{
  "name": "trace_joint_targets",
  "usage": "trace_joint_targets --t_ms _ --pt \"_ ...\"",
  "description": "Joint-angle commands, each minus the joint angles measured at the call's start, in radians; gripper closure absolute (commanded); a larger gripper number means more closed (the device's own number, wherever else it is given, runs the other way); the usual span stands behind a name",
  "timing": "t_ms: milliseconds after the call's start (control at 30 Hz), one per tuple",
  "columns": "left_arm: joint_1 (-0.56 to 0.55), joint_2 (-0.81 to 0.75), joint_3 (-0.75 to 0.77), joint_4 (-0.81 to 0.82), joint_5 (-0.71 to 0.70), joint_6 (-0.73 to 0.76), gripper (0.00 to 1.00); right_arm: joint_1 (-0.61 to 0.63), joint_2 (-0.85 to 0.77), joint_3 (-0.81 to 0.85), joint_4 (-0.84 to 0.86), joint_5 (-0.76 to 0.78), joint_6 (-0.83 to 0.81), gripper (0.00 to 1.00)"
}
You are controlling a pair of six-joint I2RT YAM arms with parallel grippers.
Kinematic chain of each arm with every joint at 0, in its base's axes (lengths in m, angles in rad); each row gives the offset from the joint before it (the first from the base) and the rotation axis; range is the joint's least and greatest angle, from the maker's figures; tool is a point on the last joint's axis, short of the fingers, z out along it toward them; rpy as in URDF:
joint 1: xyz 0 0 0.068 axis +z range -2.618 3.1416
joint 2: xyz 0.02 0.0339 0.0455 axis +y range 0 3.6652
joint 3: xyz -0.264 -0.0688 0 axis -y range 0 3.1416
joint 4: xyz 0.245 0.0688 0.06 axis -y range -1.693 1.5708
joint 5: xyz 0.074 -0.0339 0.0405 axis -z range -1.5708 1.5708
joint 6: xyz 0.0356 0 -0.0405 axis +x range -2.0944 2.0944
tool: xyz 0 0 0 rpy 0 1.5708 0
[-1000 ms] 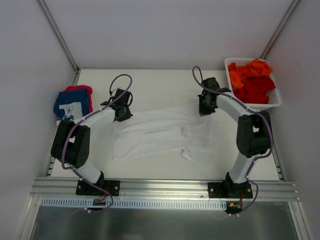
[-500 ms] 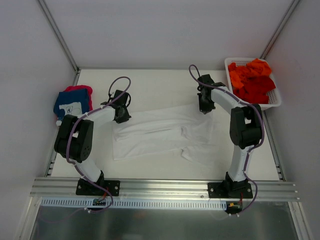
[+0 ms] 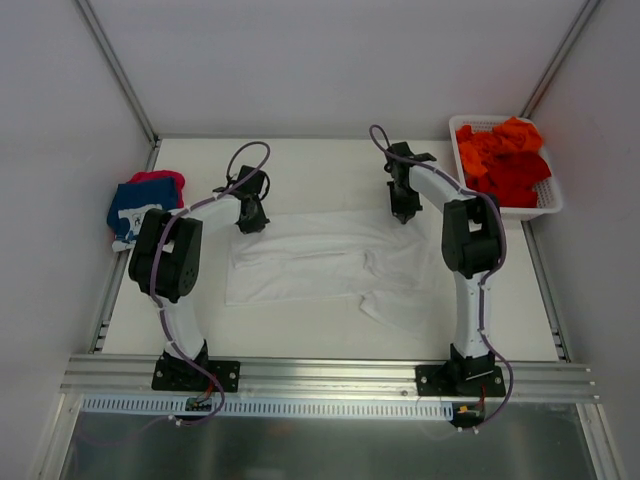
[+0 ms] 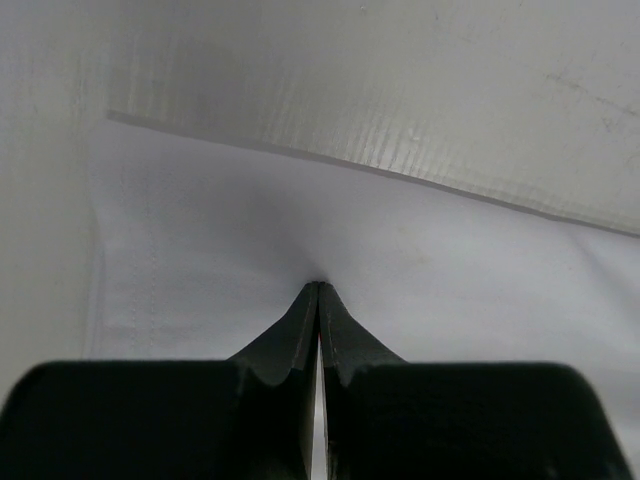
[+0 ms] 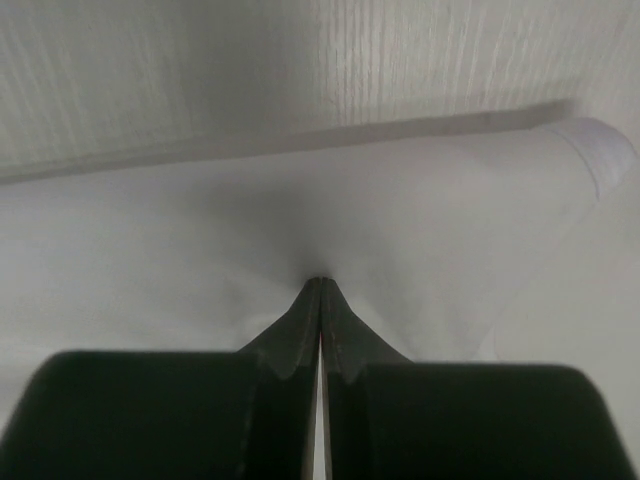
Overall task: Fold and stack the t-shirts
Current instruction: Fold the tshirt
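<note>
A plain white t-shirt (image 3: 320, 265) lies spread across the middle of the table, partly folded, one sleeve trailing toward the front right. My left gripper (image 3: 252, 222) is shut on the shirt's far left edge. In the left wrist view the closed tips (image 4: 319, 284) pinch a small pucker of white cloth (image 4: 200, 250). My right gripper (image 3: 402, 215) is shut on the far right edge, and its tips (image 5: 320, 280) nip the cloth (image 5: 150, 230) the same way. At the left side a folded navy tee with white print (image 3: 135, 212) lies on a pink-red one (image 3: 160, 180).
A white lattice basket (image 3: 548, 205) at the back right holds crumpled orange and red tees (image 3: 505, 160). Bare white table (image 3: 320, 165) lies beyond the shirt, up to the back wall. Metal frame rails run along both sides.
Both arms have stretched farther from their bases, carrying the grippers toward the back. The white shirt's far edge has moved back with them and pulled straighter.
</note>
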Motion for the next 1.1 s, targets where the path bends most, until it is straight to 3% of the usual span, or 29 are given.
trace_joint_targets --t_ms 0,1067 --pt "0.016 0.038 0.058 -0.051 0.036 0.028 1.0 -0.002 0.033 0.089 -0.08 0.015 0.004 0.99" --pt "0.078 0.286 0.471 -0.158 0.081 0.071 1.0 -0.166 0.386 0.692 -0.255 -0.186 -0.012 1.0"
